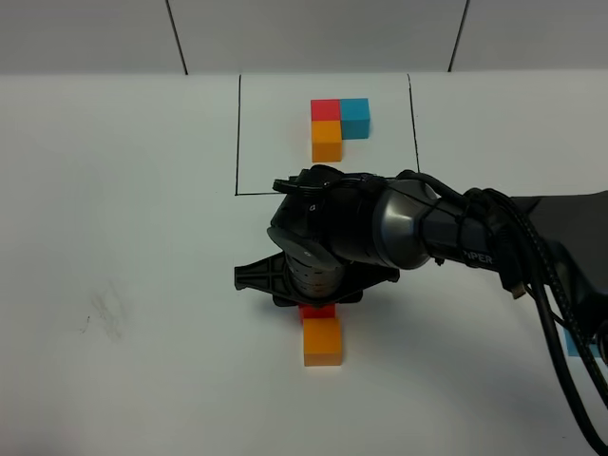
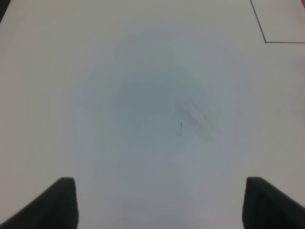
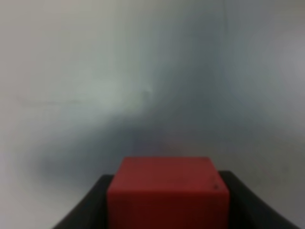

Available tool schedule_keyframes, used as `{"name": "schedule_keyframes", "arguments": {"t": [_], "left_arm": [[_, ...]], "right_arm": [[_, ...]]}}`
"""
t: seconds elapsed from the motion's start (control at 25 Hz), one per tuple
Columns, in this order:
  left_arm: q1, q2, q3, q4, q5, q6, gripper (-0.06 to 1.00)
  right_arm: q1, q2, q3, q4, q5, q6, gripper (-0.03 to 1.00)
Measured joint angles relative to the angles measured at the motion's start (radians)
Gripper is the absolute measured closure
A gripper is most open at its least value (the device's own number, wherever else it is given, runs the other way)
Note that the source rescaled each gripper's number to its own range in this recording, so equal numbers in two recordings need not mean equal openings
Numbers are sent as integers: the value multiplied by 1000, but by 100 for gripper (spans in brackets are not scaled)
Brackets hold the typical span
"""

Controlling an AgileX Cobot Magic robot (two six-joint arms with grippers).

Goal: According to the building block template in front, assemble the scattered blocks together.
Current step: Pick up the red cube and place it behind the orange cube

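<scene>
Red cube (image 3: 167, 191) looks light, rigid and smooth-faced, so I'd squeeze its two flat opposite sides. Right gripper (image 1: 318, 290) is pinching it, right against the orange cube (image 1: 322, 342) toward the desk's near edge, middle. Left gripper (image 2: 157, 202) is spread, holding nothing.

A: The tabletop (image 1: 114, 190)?
B: Smooth, matt white, faintly smudged.
A: And the cubes?
B: Red cube (image 3: 167, 191) and orange cube (image 1: 322, 342): plain, matt, smooth-faced.
A: The arm (image 1: 408, 223)?
B: Glossy dark shell, rubbery-looking black cables (image 1: 546, 313); left claw (image 2: 159, 205) matt black.
</scene>
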Motion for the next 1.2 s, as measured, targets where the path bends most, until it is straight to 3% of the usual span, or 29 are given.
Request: {"name": "schedule_keyframes", "arguments": {"t": [1.04, 1.12, 1.2], "left_arm": [[0, 0, 0, 0, 0, 0, 35], [0, 0, 0, 0, 0, 0, 35], [0, 0, 0, 0, 0, 0, 35]], "right_arm": [[-3, 41, -6, 8, -2, 86, 71], [-3, 41, -12, -11, 3, 86, 67], [-3, 40, -24, -35, 23, 85, 55]]}}
